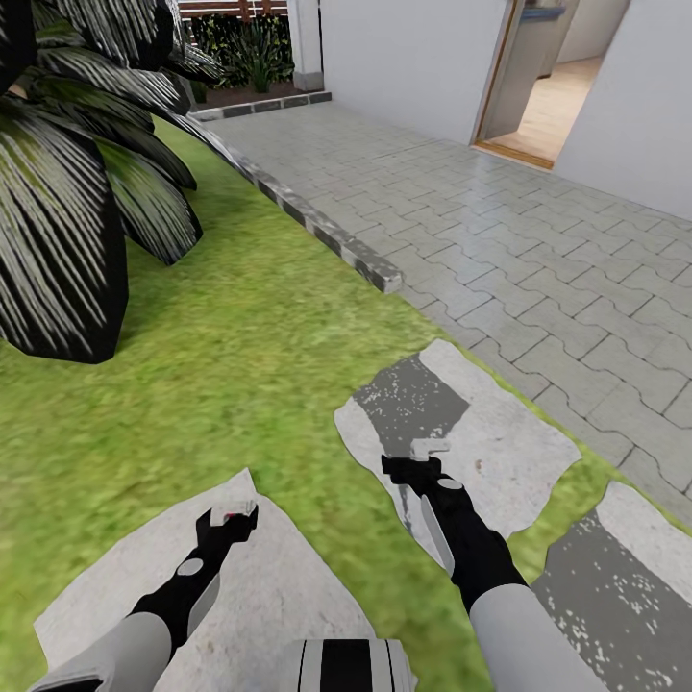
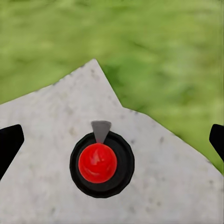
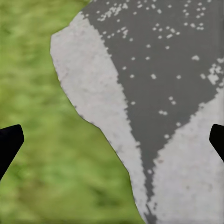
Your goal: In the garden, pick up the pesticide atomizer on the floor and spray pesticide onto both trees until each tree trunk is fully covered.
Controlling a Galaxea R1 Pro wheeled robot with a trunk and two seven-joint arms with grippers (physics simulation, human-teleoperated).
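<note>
The pesticide atomizer (image 2: 101, 162), seen from above, is a round black body with a red cap and a small grey nozzle. It stands on a pale stone slab (image 2: 42, 140). My left gripper (image 2: 113, 142) hangs straight over it, open, with its black fingertips (image 2: 9, 144) far out on either side and not touching it. In the head view the atomizer (image 1: 234, 513) shows as a small white and red bit at the left gripper (image 1: 229, 524). My right gripper (image 1: 421, 463) is open over another slab (image 3: 177, 93) and holds nothing. The trees and their trunks are out of view.
A short palm (image 1: 67, 192) with dark striped fronds stands on the lawn at the left. A stone curb (image 1: 317, 226) separates the grass from grey paving (image 1: 538, 240). The white house wall and an open doorway (image 1: 553, 86) are at the back right. Flat stepping slabs (image 1: 615, 577) lie in the grass.
</note>
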